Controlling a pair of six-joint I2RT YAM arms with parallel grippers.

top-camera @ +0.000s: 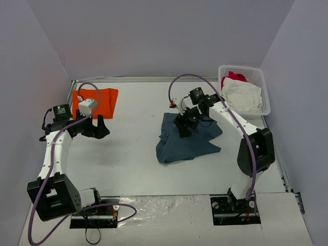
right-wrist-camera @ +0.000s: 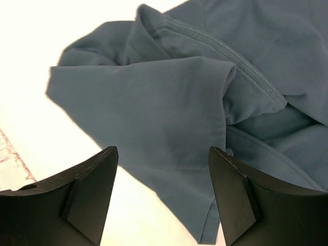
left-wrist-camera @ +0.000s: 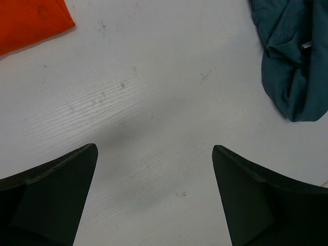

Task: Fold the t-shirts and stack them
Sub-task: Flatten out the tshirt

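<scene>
On the white table (top-camera: 138,174), dark blue t-shirt (top-camera: 187,144) crumpled in the middle, right claw (top-camera: 183,130) open just above it, holding nothing, orange t-shirt (top-camera: 102,101) flat in the far left corner, left claw (top-camera: 96,130) wide open near it, over bare table

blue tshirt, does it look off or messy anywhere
Yes. The blue t-shirt lies crumpled on the table, edges askew and a sleeve bunched over itself, not folded. The orange t-shirt lies flat and neat at the far left.
</scene>
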